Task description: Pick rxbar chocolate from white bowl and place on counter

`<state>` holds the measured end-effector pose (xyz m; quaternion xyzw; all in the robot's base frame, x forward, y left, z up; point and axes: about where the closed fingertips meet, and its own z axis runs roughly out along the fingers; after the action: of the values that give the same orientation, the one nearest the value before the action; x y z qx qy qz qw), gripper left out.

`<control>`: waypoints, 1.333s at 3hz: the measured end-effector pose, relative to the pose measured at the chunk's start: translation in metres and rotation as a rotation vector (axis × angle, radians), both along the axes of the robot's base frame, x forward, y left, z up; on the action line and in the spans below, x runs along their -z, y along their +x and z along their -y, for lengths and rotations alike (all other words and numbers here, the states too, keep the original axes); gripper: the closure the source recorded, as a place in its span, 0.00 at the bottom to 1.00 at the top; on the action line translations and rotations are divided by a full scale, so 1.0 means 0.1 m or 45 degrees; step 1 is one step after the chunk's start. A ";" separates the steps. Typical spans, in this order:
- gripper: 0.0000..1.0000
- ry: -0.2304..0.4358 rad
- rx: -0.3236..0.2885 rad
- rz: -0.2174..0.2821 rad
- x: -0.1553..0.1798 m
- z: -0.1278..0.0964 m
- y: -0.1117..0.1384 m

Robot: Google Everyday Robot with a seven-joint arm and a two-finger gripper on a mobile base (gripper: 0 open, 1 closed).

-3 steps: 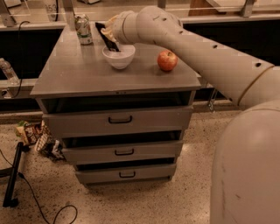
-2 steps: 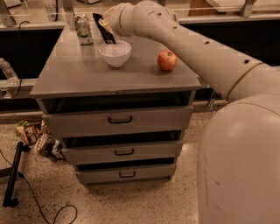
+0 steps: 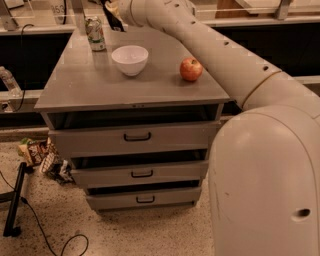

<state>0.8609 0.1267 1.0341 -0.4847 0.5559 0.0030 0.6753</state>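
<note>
Since a second ago the gripper [image 3: 111,9] has lifted away from the white bowl [image 3: 130,59] and drawn back toward the far edge of the counter [image 3: 90,85], taking the rxbar chocolate [image 3: 115,20] with it; the bowl's hollow now shows plain and white.

Nearest, the robot's smooth, rounded cream body [image 3: 265,190] fills the lower right and is cut off by the frame. On the speckled floor to the left lie a black stand [image 3: 14,200], a thin cable [image 3: 45,235] and some crumpled snack packets [image 3: 40,152], their print too blurred to read. Three grey metal drawers [image 3: 137,136] with black handles sit under the flat, matt grey top.

Mid-counter stands the round, smooth-rimmed bowl, with a red apple [image 3: 191,69] well apart from it toward the right edge. A can [image 3: 95,34] stands near the far left corner.

Over the far edge, just right of the can, the gripper hangs in the air, mostly cropped by the top of the view. It is clamped on the dark, thin bar, which slants down from it clear of the counter; only part of the wrapper shows.
</note>
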 end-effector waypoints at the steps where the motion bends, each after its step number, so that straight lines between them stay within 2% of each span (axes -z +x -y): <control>1: 1.00 0.052 -0.087 -0.007 -0.12 -0.13 -0.11; 2: 1.00 0.119 -0.276 -0.066 -0.20 -0.45 -0.46; 3: 1.00 0.156 -0.401 -0.119 -0.19 -0.68 -0.70; 4: 0.82 0.128 -0.501 -0.202 -0.06 -0.86 -1.01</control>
<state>0.7602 0.2131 1.0402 -0.5479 0.5011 0.2004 0.6391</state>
